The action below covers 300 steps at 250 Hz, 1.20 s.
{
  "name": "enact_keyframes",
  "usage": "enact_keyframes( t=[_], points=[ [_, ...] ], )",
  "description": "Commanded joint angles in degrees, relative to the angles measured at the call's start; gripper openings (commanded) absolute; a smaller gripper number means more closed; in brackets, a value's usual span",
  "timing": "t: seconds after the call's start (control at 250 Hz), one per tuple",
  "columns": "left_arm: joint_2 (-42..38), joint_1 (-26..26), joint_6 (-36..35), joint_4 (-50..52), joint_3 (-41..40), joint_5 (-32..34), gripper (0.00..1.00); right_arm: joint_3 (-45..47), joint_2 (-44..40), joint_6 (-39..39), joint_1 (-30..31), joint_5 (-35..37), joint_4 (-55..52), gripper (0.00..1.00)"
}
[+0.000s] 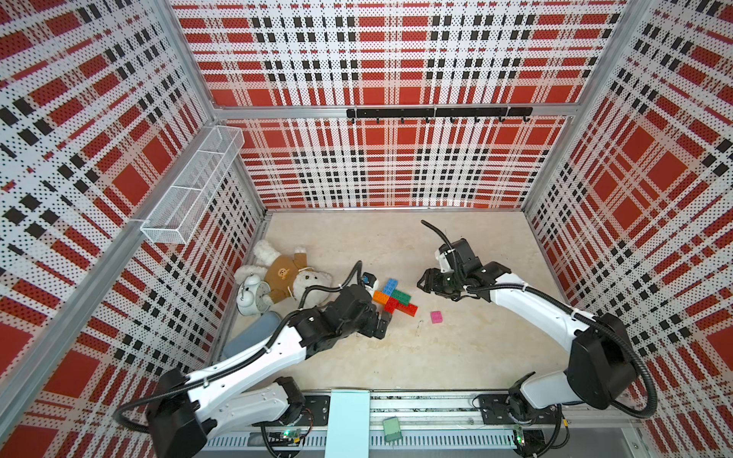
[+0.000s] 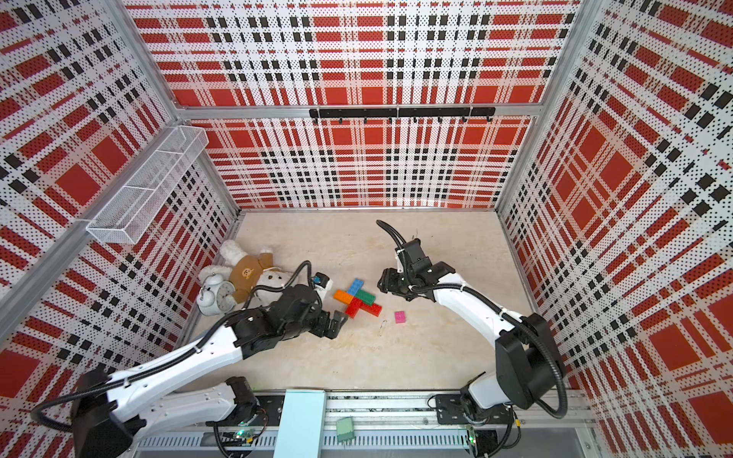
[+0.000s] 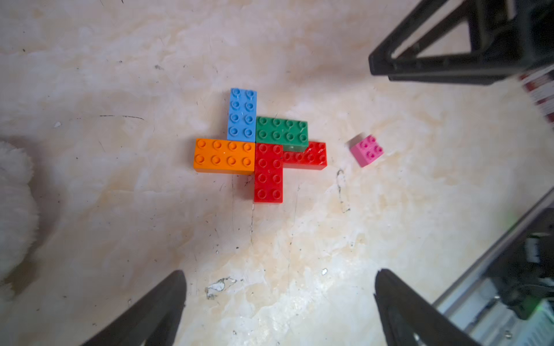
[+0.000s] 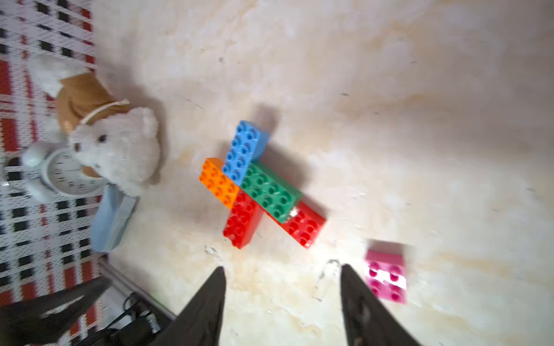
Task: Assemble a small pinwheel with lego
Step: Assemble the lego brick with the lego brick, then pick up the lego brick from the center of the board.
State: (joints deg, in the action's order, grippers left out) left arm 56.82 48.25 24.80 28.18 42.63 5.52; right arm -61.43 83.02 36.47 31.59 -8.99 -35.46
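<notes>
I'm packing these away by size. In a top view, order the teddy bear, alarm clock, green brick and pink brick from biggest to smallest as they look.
1. teddy bear
2. alarm clock
3. green brick
4. pink brick
All sit at a similar distance from the camera, so nearness hardly affects this order.

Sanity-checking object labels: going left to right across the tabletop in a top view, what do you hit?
teddy bear → pinwheel → pink brick. The alarm clock overlaps the bear, so it is left out.
</notes>
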Motion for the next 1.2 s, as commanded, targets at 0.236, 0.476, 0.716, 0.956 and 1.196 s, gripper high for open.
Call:
enact_keyframes(
  t=[0.236, 0.476, 0.716, 0.956, 1.196],
  points=[
    [-9.0, -12.3, 7.7, -11.6, -5.6, -17.8, 0.99, 2.9, 6.4, -3.1, 1.1, 11.8, -9.5, 0.70],
    [-8.5, -13.9, 7.6, -11.8, -5.8, -18.7, 0.99, 1.2, 13.0, -2.8, 2.4, 11.1, -7.7, 0.65],
    [-7.3, -14.9, 7.4, -12.0, -5.8, -18.9, 1.00, 1.6, 14.8, -2.5, 3.4, 9.0, -4.9, 0.58],
    [-6.8, -15.3, 7.4, -12.0, -5.7, -19.0, 1.00, 0.1, 16.6, -2.1, 4.1, 10.4, -6.1, 0.46],
    [-6.2, -16.1, 7.6, -12.4, -5.8, -19.6, 1.00, 0.1, 14.9, -1.4, 5.2, 11.6, -8.1, 0.44]
  ],
)
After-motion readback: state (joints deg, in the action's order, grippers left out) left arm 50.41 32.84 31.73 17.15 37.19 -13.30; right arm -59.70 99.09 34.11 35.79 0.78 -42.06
